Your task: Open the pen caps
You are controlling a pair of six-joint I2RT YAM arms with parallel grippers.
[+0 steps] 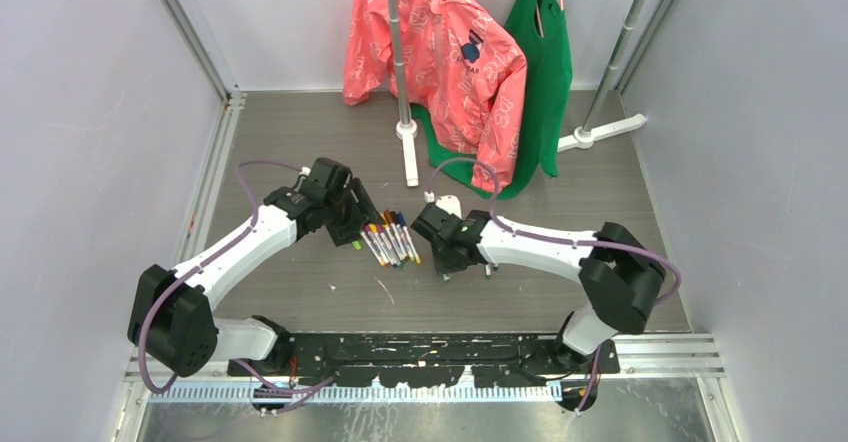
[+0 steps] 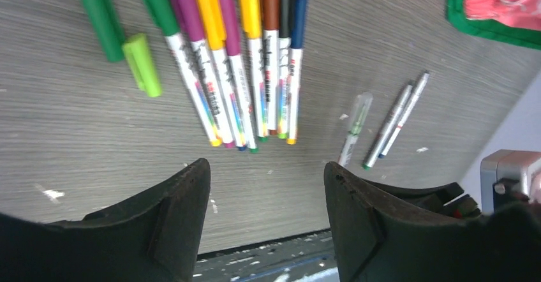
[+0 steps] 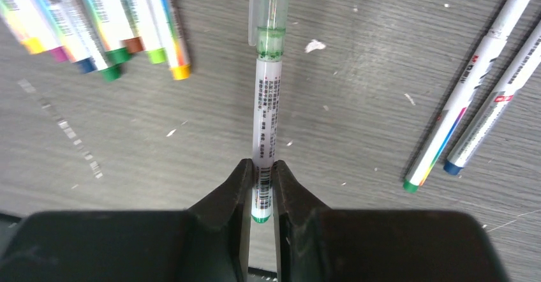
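Grey tabletop (image 3: 357,84), right pincer (image 3: 262,170) clamping pen (image 3: 266,103), visible best from wrist

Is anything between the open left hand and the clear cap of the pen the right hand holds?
Nothing visible does. In the left wrist view, only bare grey table lies between the left hand and the clear plastic cap; the row of capped coloured markers sits aside.

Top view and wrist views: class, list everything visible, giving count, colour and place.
Whitish marker pens with coloured caps: eight, mixed colours, rowed mid-table.
Loose short plastic caps: two, dark and light green, beside that row.
Whitish pen with translucent cap: one, green-ended, gripped.
Slim whitish pens: two, green and blue ends, lying together.
Hanging garments: pink jacket, green top, far end.
Robot's left hand: black, open, empty.
Robot's right hand: black, shut on translucent-capped pen.
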